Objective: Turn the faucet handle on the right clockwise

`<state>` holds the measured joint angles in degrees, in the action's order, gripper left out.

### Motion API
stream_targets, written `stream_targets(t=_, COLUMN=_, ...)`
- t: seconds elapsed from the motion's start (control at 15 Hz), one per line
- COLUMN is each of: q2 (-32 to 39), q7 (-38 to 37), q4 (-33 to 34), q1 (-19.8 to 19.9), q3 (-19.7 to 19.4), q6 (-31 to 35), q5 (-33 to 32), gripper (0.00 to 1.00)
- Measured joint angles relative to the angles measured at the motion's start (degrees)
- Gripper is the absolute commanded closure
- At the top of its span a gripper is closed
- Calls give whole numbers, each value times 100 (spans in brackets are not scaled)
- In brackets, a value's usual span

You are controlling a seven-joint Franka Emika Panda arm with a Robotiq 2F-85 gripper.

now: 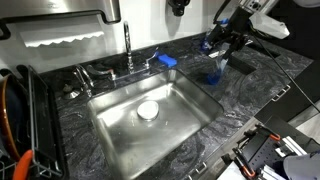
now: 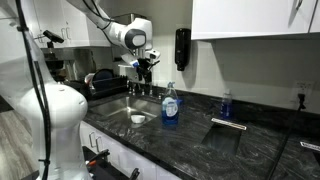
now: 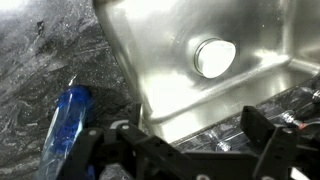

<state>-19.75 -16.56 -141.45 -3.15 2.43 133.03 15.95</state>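
1. The sink (image 1: 120, 140) rim lies near the tool (image 1: 222, 48); bare table (image 1: 262, 92) is open beyond the blue bottle (image 1: 213, 72)
2. Count: one spout (image 1: 128, 40), two chrome handles, one bottle by the rim
3. The faucet handle (image 1: 150, 64) sits behind the basin beside the spout, well apart from the tool; tool spread wide, empty

- Counter (image 1: 250, 95) — black and grey marbling with pale veins.
- Sink (image 1: 195, 105) — brushed silver steel.
- Small bowl (image 1: 148, 111) — white.
- Bottle (image 2: 171, 105) — clear blue.
- Handle (image 1: 151, 64) — shiny chrome.
- Gripper (image 2: 145, 66) — black, on a white arm (image 2: 128, 35).
- Cabinets (image 2: 250, 18) — plain white.
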Motion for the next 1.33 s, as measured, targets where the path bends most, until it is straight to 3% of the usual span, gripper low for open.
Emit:
stream_targets(t=0.27, q2=425, q7=-1438, q4=107, q1=41, q3=201, q6=553, q5=6, gripper=0)
stream_targets(t=0.67, q2=1332, q7=-3311, q4=291, q1=43, q3=450, q6=2455, q5=-25, gripper=0)
stream_targets(t=0.87, q2=1937, q7=-4548, q4=489, q1=63, q3=483, q6=3472, q5=-672, gripper=0)
stream_targets(t=1.0, q2=2342, q7=-5287, q4=740, q1=87, q3=440, q6=3755, q5=-1225, gripper=0)
stream_targets(t=1.33, q2=2625, q7=-5420, q4=996, q1=105, q3=413, q6=3809, q5=-1310, gripper=0)
